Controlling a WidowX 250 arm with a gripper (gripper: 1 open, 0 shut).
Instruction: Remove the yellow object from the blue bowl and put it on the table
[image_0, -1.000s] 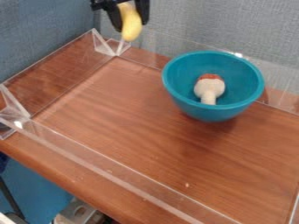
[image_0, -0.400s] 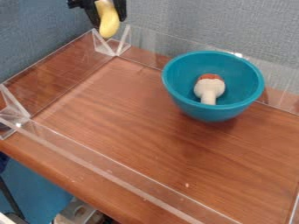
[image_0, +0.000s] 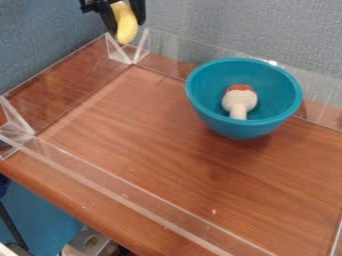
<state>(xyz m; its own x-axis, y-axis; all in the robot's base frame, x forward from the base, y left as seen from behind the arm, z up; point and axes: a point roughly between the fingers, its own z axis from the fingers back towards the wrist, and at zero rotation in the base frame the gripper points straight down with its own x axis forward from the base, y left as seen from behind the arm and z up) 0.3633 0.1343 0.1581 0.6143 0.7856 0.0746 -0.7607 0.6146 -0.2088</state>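
Camera view shows the claw (image_0: 120, 10) at the top edge, closed on the yellow toy banana (image_0: 124, 22), which has slid left from where it hung a second ago. It hangs above the far corner of the table (image_0: 147, 140), well apart from the blue bowl (image_0: 245, 97). Only the white-and-brown mushroom toy (image_0: 238, 100) is left inside, so I think setting the banana down comes next.
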